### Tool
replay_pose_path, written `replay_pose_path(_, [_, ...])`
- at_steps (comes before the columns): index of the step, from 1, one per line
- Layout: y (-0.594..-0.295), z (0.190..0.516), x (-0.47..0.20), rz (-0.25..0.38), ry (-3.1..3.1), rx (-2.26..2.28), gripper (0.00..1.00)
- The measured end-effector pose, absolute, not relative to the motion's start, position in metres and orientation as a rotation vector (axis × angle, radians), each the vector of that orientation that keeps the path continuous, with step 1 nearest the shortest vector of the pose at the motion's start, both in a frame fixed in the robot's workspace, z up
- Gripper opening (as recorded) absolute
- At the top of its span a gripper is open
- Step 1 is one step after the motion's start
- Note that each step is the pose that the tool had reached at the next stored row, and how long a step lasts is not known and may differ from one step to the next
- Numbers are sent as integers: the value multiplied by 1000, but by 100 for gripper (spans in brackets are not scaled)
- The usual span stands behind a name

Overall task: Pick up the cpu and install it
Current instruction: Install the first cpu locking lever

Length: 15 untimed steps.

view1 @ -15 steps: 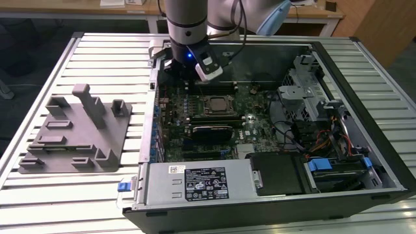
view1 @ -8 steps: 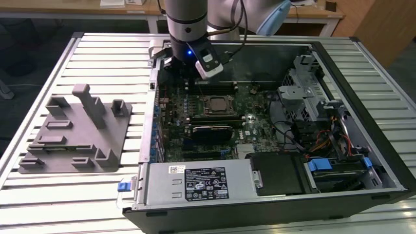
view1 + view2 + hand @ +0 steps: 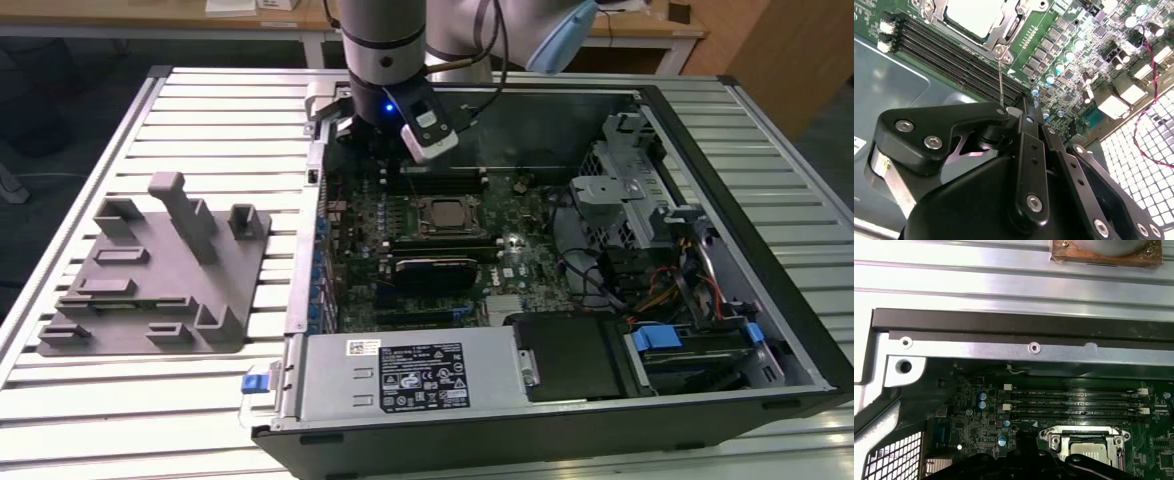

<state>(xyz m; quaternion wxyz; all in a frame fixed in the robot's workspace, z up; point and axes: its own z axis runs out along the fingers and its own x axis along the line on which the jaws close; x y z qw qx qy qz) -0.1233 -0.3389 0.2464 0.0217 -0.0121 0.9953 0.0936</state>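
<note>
The cpu (image 3: pixel 447 213) already lies flat in its socket near the middle of the green board inside the open computer case (image 3: pixel 747 330). Its pale metal top shows inside the metal socket frame (image 3: pixel 999 37). It is a square, so it has no long axis to line up.

In the exterior view, the gripper (image 3: pixel 390 152) hangs over the far edge of the board, and the chip lies at about 5 o'clock from it. They are near each other but not touching, and the row of dark memory slots (image 3: pixel 447 180) runs between them.

In the second wrist view, the jaws look pressed together at their tips, with no chip between them. A thin metal rod (image 3: pixel 1000 80) rises from the socket frame to just beside the tips. I cannot tell whether the jaws pinch it.

The grey fixture (image 3: pixel 160 270) with upright posts stands on the slatted worktop (image 3: pixel 200 110), at 9 o'clock from the case and well apart from the arm.
</note>
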Motion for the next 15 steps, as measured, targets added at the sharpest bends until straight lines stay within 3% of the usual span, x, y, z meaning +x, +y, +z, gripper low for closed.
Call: replay_pose_path(15, [-339, 246, -98, 300, 3086, -37, 11])
